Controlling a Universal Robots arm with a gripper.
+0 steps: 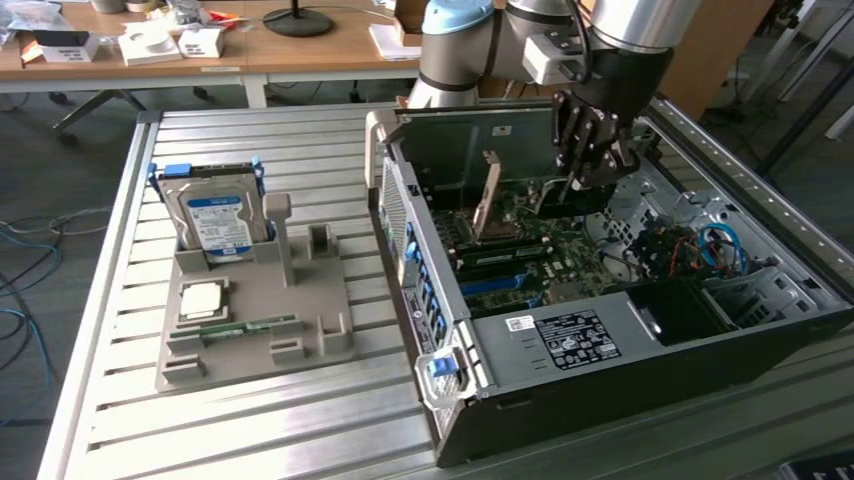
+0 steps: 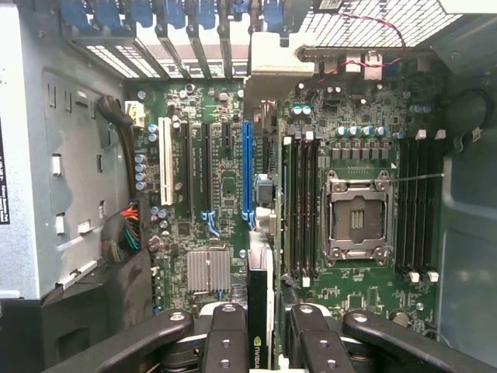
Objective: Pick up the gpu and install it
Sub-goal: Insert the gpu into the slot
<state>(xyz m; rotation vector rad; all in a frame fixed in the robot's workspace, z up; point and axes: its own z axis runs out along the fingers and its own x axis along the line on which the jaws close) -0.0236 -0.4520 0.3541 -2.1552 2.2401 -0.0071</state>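
Gripper [image 1: 597, 162] inside the computer case [image 1: 561, 345], jaws clamped on the gpu [image 2: 259, 315], held edge-on over the motherboard [image 2: 225, 183] near the blue slot [image 2: 247, 171]; risk: slight offset from the slot could jam the card's edge against the board.

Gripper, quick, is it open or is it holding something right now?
Gripper: closed on the gpu, which it holds edge-on over the motherboard.

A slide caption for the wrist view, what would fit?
Gripper holds the gpu edge-on over the motherboard, near its blue slot.
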